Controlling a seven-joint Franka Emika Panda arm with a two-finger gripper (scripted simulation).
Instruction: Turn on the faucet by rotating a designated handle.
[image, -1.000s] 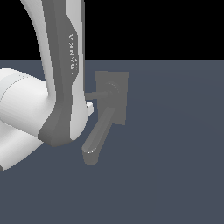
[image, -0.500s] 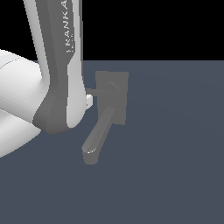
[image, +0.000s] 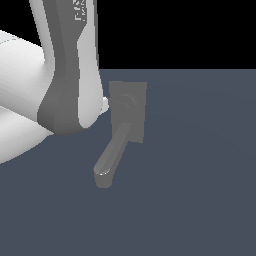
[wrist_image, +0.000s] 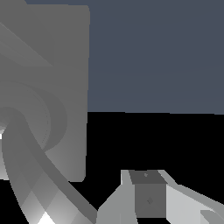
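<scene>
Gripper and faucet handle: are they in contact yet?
Cannot tell. In the exterior view the arm hides the gripper beside the faucet. The wrist view shows one gripper finger near the faucet, but no clear contact or gap.

Sim scene: bare grey floor (image: 200, 200)

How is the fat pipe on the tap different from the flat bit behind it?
The spout is thick, rounded and long; the back plate is flat and rectangular. The spout slants downward and ends in a blunt tip; the back plate stands upright. Both are the same matte grey and belong to one faucet.
</scene>
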